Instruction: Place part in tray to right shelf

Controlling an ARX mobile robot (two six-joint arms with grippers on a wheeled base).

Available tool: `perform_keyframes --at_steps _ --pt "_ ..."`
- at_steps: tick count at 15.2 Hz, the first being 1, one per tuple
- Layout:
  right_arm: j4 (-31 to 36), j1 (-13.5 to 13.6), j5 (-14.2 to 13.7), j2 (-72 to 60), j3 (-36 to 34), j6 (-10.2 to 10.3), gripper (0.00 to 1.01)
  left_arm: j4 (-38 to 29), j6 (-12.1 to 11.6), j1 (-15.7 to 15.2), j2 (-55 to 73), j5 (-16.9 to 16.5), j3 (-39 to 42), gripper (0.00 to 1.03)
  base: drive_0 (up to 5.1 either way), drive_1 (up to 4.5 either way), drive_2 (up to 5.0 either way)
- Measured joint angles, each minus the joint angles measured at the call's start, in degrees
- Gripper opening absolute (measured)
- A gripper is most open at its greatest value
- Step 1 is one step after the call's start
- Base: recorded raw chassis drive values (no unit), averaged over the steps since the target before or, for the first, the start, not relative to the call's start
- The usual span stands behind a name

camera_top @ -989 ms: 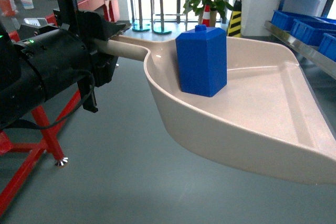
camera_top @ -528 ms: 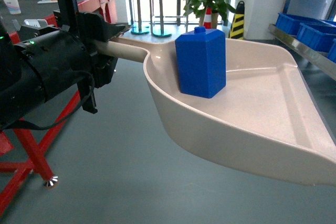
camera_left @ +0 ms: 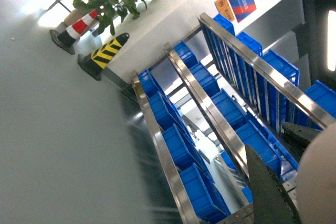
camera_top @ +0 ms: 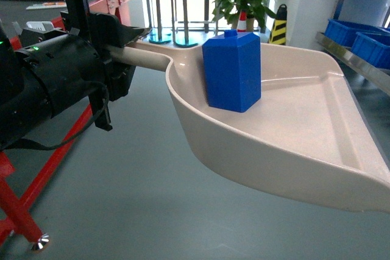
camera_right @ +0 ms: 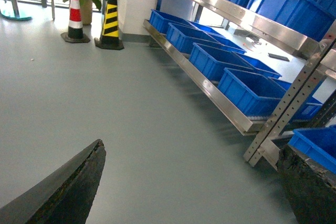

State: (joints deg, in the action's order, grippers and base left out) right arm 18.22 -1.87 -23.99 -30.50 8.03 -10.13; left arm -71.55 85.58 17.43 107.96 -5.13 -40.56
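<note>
Left gripper (camera_top: 119,44) clamped on the tray (camera_top: 292,132) handle, tray held in the air. Its long axis runs from the gripper out to the right, front lip pointing away toward the right shelf (camera_top: 353,59). Part (camera_top: 232,71) stands upright, stud up, at the handle-end of the tray. Right gripper (camera_right: 189,187): fingers spread wide, nothing between them.

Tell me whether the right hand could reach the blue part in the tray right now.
Probably yes. The part stands upright and uncovered in the tray, which the left hand holds by the handle. The right hand is open and empty, over bare floor; how far off it is cannot be judged.
</note>
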Motion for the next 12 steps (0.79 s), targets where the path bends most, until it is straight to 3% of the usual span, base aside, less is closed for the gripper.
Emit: perform_keyframes --at_steps 2,12 --pt "-0.2 0.0 0.2 -0.4 0.0 0.0 0.98 0.4 -0.1 -0.4 0.0 0.3 0.0 0.12 0.0 4.29 -4.4" --pt "0.0 0.0 0.2 0.0 0.0 0.0 0.98 0.2 0.0 0.0 0.0 0.0 0.0 0.12 -1.9 -1.90 -1.9"
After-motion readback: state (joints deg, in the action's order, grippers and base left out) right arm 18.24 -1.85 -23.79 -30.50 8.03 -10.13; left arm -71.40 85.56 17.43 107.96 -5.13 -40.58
